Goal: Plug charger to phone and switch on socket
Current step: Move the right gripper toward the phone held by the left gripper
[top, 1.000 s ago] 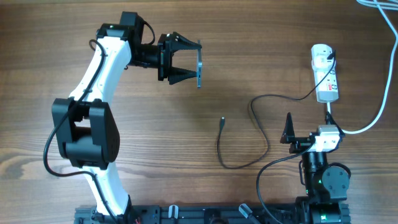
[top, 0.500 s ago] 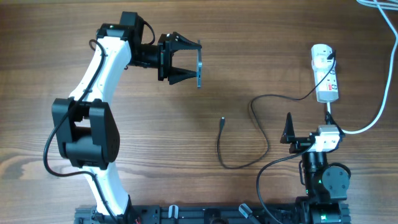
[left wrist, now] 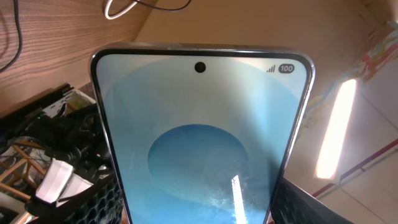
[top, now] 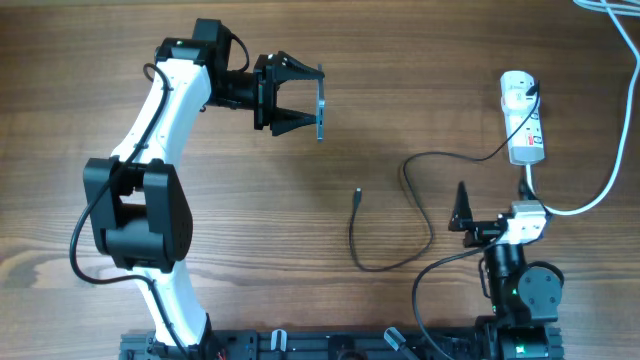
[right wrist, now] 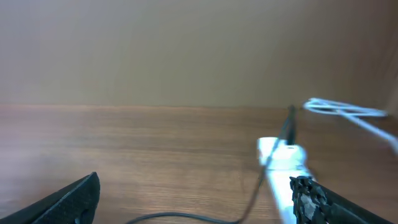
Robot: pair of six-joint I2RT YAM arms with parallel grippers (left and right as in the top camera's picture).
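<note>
A: Where do we find the phone (top: pixel 321 103)?
B: Upper middle, edge-on, clamped in the left gripper (top: pixel 314 103).
A: And the charger (top: pixel 351 238)?
B: We see its plug lying at centre. The right gripper (right wrist: pixel 198 198), lower right, has its fingers spread apart. The socket (top: pixel 524 125) sits upper right.

- Two robot arms: left arm (top: pixel 160 115), right arm (top: pixel 517 278), each with one pair of jaws.
- One phone (left wrist: pixel 199 143).
- One charger (top: pixel 357 194), a single thin black cable.
- One socket (top: pixel 523 120).
- One thick white cord (top: pixel 610 185).
- One wooden tabletop (top: pixel 250 250).
</note>
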